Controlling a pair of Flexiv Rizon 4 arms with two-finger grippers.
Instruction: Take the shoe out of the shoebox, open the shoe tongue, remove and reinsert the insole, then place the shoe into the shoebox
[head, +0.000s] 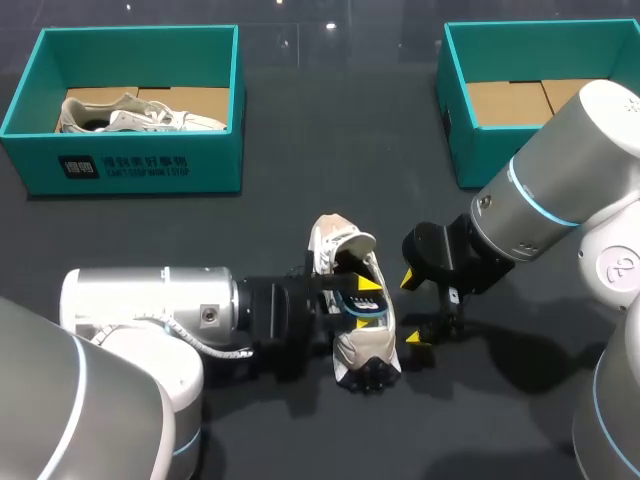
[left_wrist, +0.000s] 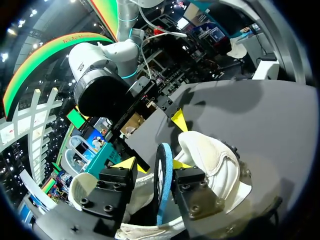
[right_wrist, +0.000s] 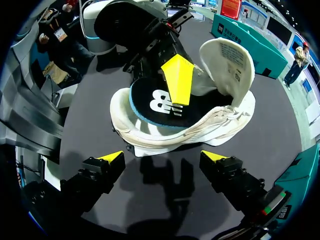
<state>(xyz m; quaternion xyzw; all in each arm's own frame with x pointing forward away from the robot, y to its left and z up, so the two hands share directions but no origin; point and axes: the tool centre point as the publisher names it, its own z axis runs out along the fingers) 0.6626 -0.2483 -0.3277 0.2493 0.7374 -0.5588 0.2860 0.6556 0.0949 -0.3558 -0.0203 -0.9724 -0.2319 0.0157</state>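
Observation:
A white shoe (head: 360, 348) stands upright on the dark table, its tongue (head: 345, 240) folded open. A black insole with a blue edge (head: 352, 303) stands partly inside the shoe. My left gripper (head: 368, 302) straddles the insole (left_wrist: 162, 180); a gap shows on one side, so it is open. One yellow fingertip (right_wrist: 177, 77) lies over the insole's black face (right_wrist: 160, 105). My right gripper (head: 412, 307) stands open just right of the shoe (right_wrist: 175, 137), nothing between its fingers (right_wrist: 112, 159).
A teal shoebox (head: 130, 165) at the back left holds a second white shoe (head: 130, 115). Another teal shoebox (head: 470, 150) at the back right shows only its cardboard floor. Bare table lies between the boxes and the shoe.

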